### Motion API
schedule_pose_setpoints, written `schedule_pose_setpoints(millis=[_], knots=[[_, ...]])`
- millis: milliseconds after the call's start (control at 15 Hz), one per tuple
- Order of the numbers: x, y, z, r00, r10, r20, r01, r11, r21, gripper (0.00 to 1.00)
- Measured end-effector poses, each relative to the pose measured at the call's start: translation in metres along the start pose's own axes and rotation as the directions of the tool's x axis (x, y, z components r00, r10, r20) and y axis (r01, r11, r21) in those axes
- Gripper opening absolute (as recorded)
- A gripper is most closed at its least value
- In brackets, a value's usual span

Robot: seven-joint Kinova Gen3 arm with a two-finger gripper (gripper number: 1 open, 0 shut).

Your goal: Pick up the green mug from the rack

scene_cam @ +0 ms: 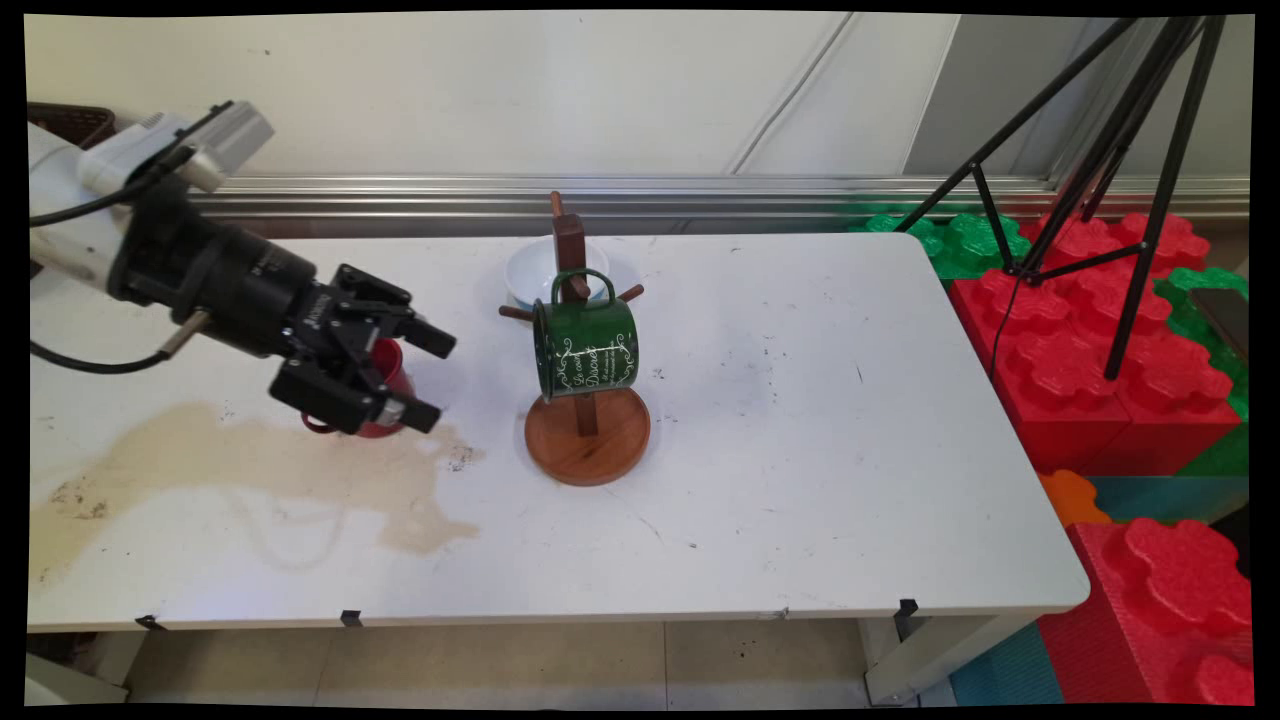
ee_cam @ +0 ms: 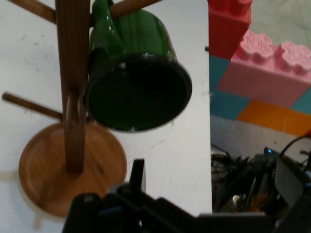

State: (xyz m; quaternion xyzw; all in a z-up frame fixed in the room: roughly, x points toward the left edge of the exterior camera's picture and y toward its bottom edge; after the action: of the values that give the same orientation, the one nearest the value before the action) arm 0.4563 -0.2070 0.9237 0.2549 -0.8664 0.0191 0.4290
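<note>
At the left of the main frame the pincer (scene_cam: 432,378) points toward the centre, its two fingers spread wide with nothing between them. A red cup (scene_cam: 385,385) sits on the table (scene_cam: 800,480) just behind it, partly hidden. A green mug (scene_cam: 587,349) hangs by its handle from a peg of the wooden rack (scene_cam: 587,435) at centre frame, mouth facing the pincer, clear of it. In the hand frame, the mug (ee_cam: 138,82) fills the upper middle. A white bowl (scene_cam: 535,270) lies behind the rack. A brown shadow (scene_cam: 300,470) spreads at lower left.
</note>
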Motion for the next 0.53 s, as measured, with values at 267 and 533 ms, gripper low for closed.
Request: schedule_pose_setpoints(millis=[267,533], knots=[[0.007,0.003,0.023,0.999,-0.017,-0.033,0.017,1.000,0.012,1.00],[0.011,0.004,0.043,0.998,-0.028,-0.055,0.030,0.999,0.020,1.00]])
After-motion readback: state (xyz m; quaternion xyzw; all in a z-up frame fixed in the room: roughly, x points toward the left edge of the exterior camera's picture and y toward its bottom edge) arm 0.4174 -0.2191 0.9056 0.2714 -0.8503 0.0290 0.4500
